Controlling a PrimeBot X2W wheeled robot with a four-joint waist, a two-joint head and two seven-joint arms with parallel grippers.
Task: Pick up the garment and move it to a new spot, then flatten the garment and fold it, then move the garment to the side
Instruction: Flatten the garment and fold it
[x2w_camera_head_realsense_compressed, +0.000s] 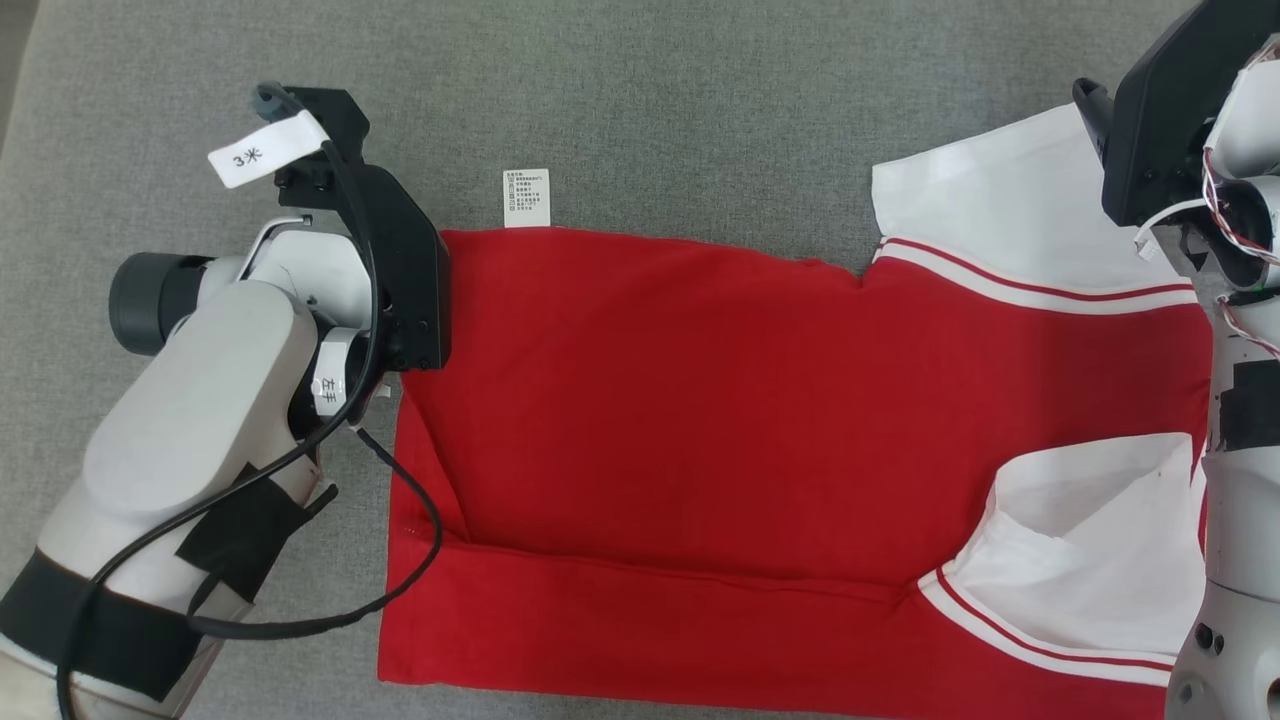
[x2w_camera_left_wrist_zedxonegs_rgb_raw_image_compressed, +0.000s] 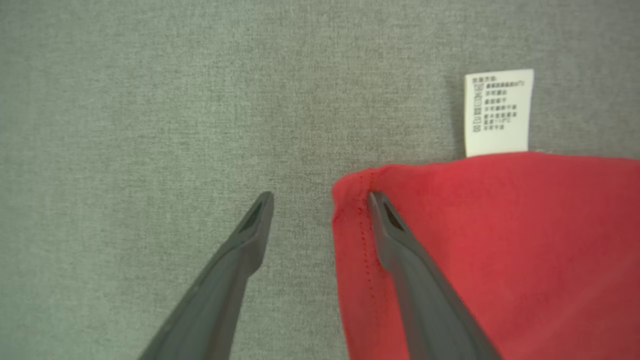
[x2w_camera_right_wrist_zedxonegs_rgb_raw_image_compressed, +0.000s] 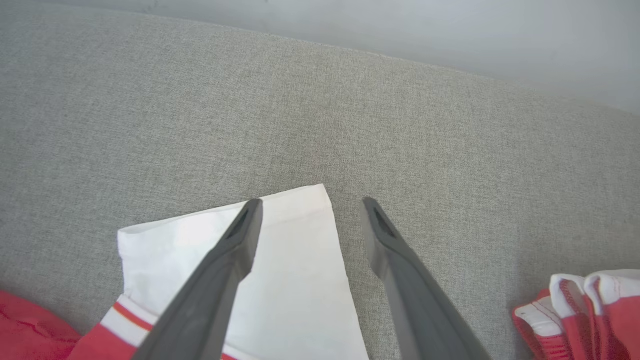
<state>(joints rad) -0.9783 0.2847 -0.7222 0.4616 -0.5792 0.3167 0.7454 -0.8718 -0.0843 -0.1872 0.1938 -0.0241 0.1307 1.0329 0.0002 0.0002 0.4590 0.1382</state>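
The red garment with white sleeves lies spread on the grey cloth surface, its near edge folded over along a crease. My left gripper is open at the garment's hem corner: one finger over the red cloth, the other over bare surface. A white care label sticks out beside that corner. My right gripper is open above the end of the far white sleeve, one finger over the sleeve, one off it. In the head view the black wrist mount hides the fingers of the left one.
The grey cloth surface stretches beyond the garment at the top and left. A second white sleeve lies folded onto the red body at lower right. A separate bunched red-and-white cloth lies near my right arm. A pale wall borders the far edge.
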